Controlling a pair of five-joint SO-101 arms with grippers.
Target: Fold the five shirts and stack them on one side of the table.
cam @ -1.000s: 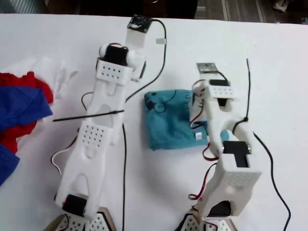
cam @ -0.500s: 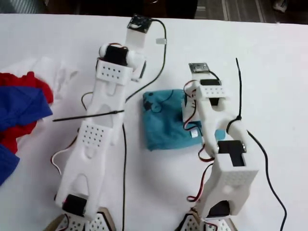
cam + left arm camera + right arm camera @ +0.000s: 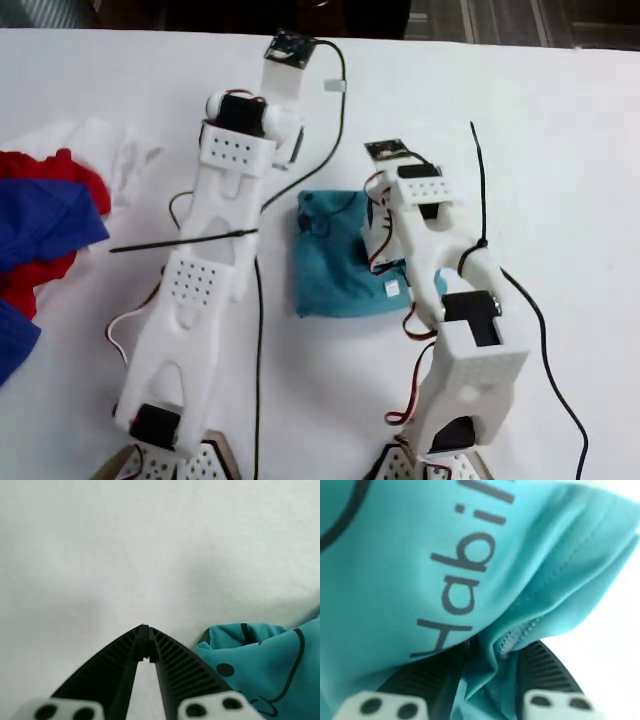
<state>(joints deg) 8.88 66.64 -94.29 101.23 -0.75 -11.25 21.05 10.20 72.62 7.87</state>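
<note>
Both were white printed plastic: the left arm (image 3: 215, 260) and right arm (image 3: 450, 300) had perforated panels (image 3: 232, 150), black servos (image 3: 160, 425), thin red wires (image 3: 412, 325), black cables (image 3: 258, 340) and ribbed black fingers (image 3: 172, 660).

print | teal shirt (image 3: 390, 535) | dark lettering (image 3: 451, 602), partly cut off

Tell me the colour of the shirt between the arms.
Teal shirt with black print, clearest in right wrist view.

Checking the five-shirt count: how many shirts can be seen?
4 distinguishable: teal shirt mid-table, held by the right gripper; red shirt, blue shirt and white shirt heaped at the left edge of the table. More may be hidden there.
</note>
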